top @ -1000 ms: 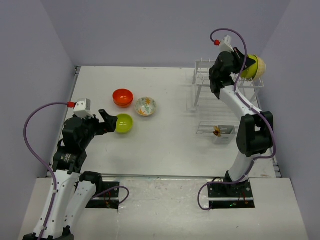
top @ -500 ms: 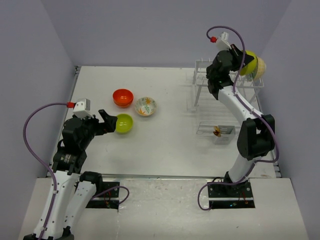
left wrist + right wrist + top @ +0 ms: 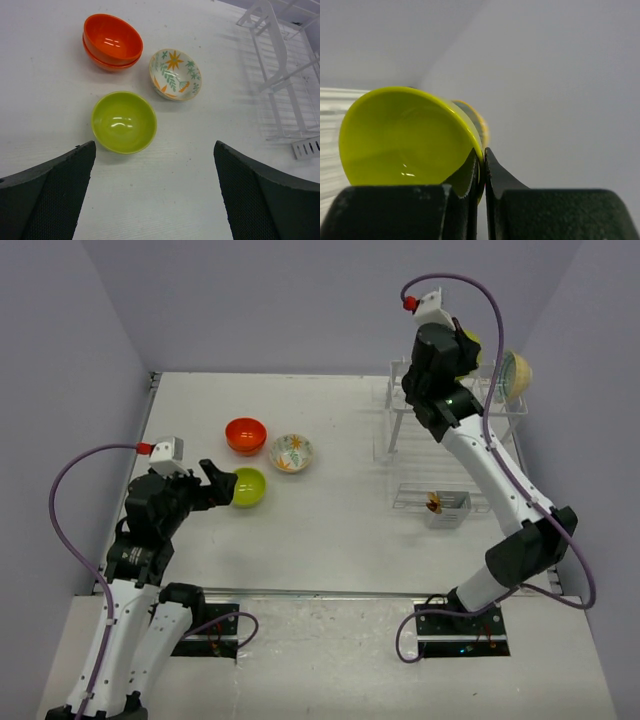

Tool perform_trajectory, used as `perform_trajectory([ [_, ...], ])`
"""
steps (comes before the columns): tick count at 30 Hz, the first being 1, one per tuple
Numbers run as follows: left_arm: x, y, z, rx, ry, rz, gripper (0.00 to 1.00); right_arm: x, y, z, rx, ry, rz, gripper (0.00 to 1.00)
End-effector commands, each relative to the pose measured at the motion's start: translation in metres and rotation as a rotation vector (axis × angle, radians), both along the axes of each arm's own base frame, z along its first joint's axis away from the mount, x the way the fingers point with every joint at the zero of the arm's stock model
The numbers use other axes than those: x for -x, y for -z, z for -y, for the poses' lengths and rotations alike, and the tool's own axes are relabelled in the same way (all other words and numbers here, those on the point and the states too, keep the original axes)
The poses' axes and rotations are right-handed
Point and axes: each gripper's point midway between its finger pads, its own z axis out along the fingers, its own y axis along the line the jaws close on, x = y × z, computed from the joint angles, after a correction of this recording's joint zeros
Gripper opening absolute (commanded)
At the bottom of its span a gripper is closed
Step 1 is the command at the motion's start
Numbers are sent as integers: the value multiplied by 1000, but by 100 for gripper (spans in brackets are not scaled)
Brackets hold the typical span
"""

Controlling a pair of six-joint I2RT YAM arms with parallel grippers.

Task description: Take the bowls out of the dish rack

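White table (image 3: 330, 530) seen from above. At its far right, a tall wire dish rack (image 3: 398, 420), with a small cutlery basket (image 3: 432, 504) lying nearer the arms.

Raised above the rack's top, the right gripper (image 3: 466, 348), jaws pinching the rim of a lime green bowl (image 3: 405, 135), one finger inside the wall and one outside. Bowl tipped on edge, mouth facing sideways, axis roughly level. Just behind it, at the rack's far right end, a beige bowl (image 3: 516, 375), also standing on edge.

Well above the table's left side, the left gripper (image 3: 216, 486), jaws spread wide and holding nothing. In front of it, set down mouth up: two orange bowls (image 3: 111, 40) stacked, a flowered bowl (image 3: 175, 74) just beside them, a second lime bowl (image 3: 124, 121) nearby.

Likely light, stiff and glossy, so prone to swivel or slip in a rim pinch. Best gripped deep across the wall. Probably breakable if dropped.
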Motion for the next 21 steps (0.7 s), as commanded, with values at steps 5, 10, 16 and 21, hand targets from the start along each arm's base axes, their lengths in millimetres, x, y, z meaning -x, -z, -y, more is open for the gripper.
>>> perform_trajectory([
  [5,-4,-60,43,98,227,83,100,66,55,-127,-875,-538,-141,0],
  [10,-12,-113,93,161,389,138,100,87,106,-193,-1137,-668,-273,0],
  [16,-34,-98,163,-48,308,9,100,107,140,-236,-1319,-713,-323,0],
  [21,-48,-52,181,-256,151,-99,93,129,158,-232,-1365,-695,-318,0],
])
